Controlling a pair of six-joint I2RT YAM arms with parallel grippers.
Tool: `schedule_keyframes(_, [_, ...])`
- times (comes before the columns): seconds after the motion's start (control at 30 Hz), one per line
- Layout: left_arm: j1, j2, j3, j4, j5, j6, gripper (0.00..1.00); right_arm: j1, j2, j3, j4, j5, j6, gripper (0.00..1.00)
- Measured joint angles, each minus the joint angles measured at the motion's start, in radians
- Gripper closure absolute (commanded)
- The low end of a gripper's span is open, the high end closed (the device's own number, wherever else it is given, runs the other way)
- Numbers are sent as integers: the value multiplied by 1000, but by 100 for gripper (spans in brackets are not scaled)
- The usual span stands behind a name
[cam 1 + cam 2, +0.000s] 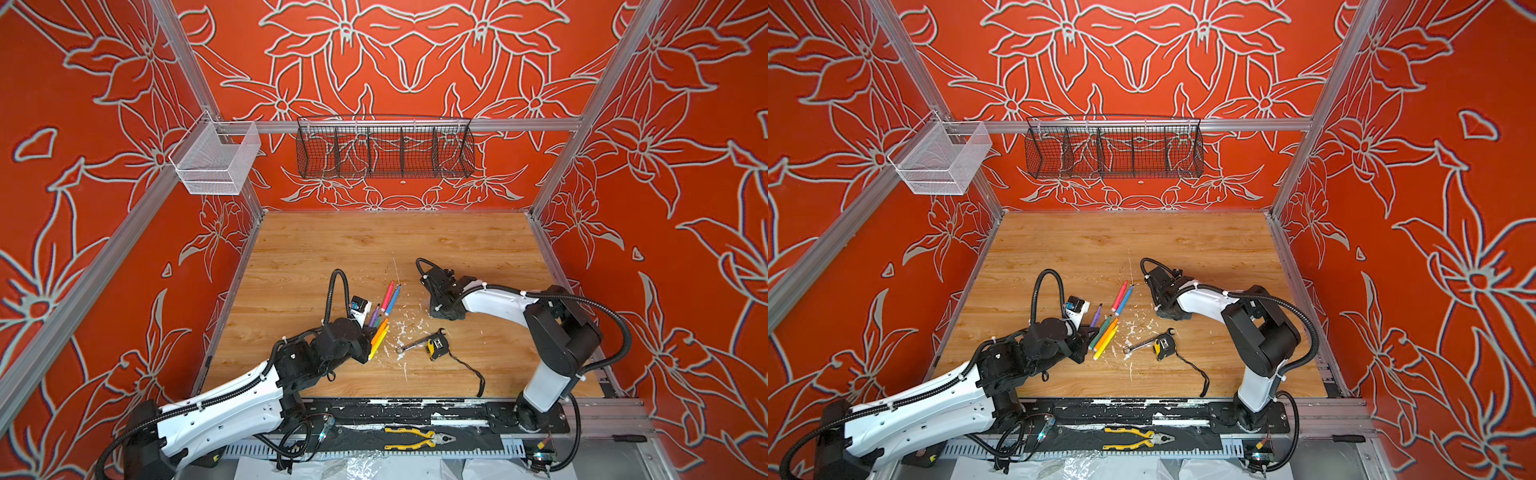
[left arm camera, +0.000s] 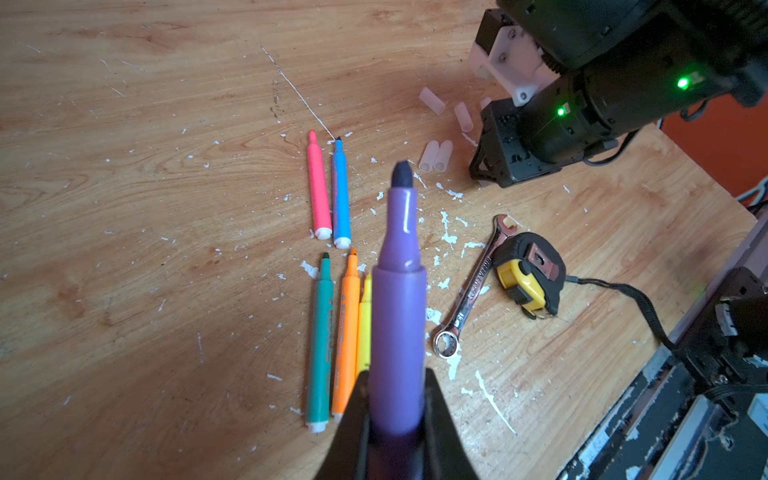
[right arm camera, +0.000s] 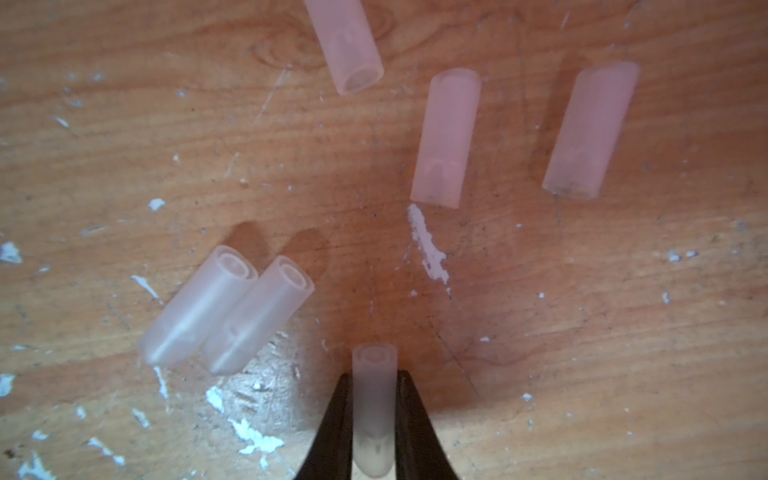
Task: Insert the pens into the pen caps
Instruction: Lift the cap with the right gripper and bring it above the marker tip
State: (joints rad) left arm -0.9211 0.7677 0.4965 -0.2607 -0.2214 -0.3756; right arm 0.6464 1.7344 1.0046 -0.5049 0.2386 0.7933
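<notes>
Purple pen [image 2: 398,311] sits clamped in our left gripper [image 2: 397,374], one pen cap [image 3: 372,415] pinched in our right gripper [image 3: 374,376]; next, we reckon, tip must meet cap mouth squarely.

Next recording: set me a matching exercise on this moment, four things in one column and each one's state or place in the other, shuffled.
Column one
1. left gripper
2. right gripper
3. pink felt-tip pen
4. silver metal wrench

Column two
a. lying beside the yellow-and-black tape measure
b. shut on the purple felt-tip pen
c. lying on the wooden table next to the blue felt-tip pen
d. shut on a translucent plastic pen cap

Pairs: 1-b, 2-d, 3-c, 4-a
</notes>
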Motion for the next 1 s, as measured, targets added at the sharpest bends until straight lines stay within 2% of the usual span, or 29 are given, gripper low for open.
schedule_keyframes(0.13, [0, 61, 2, 56, 43, -4, 100, -6, -65, -48, -12, 7, 10, 91])
schedule_keyframes(0.33, [0, 222, 76, 132, 102, -22, 100, -6, -344, -92, 5, 3, 37, 91])
schedule_keyframes(0.47, [0, 308, 128, 200, 132, -39, 100, 0, -569, -143, 97, -21, 54, 91])
schedule_keyframes(0.63, [0, 359, 160, 256, 174, -58, 100, 18, -768, -259, 284, -93, 86, 91])
schedule_keyframes(0.77, [0, 373, 164, 299, 211, -78, 100, 51, -816, -339, 457, -156, 121, 91])
schedule_keyframes(1.0, [0, 378, 164, 354, 261, -103, 100, 136, -772, -357, 670, -203, 144, 92])
